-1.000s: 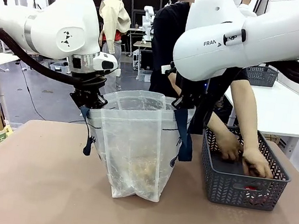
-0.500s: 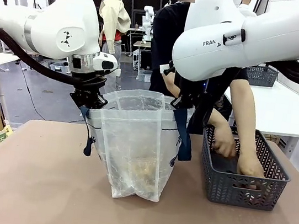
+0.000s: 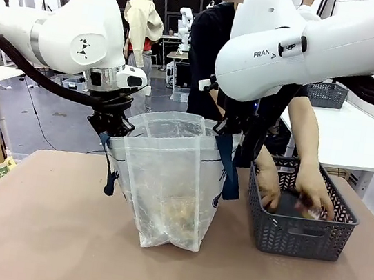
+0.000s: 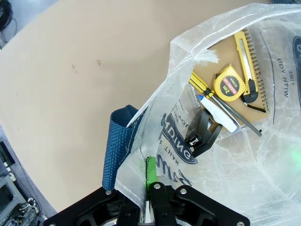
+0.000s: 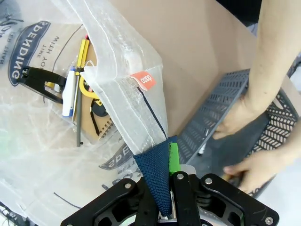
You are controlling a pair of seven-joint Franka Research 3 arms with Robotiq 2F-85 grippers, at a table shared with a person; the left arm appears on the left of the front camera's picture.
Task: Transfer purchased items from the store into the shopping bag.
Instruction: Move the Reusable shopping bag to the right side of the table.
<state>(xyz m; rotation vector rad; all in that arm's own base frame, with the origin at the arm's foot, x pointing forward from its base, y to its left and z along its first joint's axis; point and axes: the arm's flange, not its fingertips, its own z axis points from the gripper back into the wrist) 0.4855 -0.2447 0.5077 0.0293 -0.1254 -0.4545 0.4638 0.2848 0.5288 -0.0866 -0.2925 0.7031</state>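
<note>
My left gripper (image 4: 148, 182) is pinched shut on the rim of the shopping bag (image 3: 167, 179), just beside one navy handle (image 4: 115, 150). My right gripper (image 5: 170, 162) is clamped on the opposite handle strap (image 5: 157, 176). The bag mouth is stretched open between them, its long axis running arm to arm. On the bag's floor I can see a yellow tape measure (image 4: 229, 83) marked "2m", a yellow utility knife (image 4: 248, 61), a spiral notebook (image 4: 221, 56), a white pen (image 4: 218, 113) and a black binder clip (image 4: 202, 134). The bag's oval logo reads "…PENDING WITH YOU" from my right wrist; the orange tag (image 5: 143, 80) on the rim I can't read. The store basket (image 3: 299, 231) stands just beside the bag on my right arm's side. The next item should therefore travel from there, over my right gripper, into the mouth. Farther across, the person's hand (image 3: 268, 187) and other hand (image 3: 315, 191) are down inside the basket. I can't tell what they are gripping. My right arm's shell shows "FRAN…" (image 3: 262, 54).
</note>
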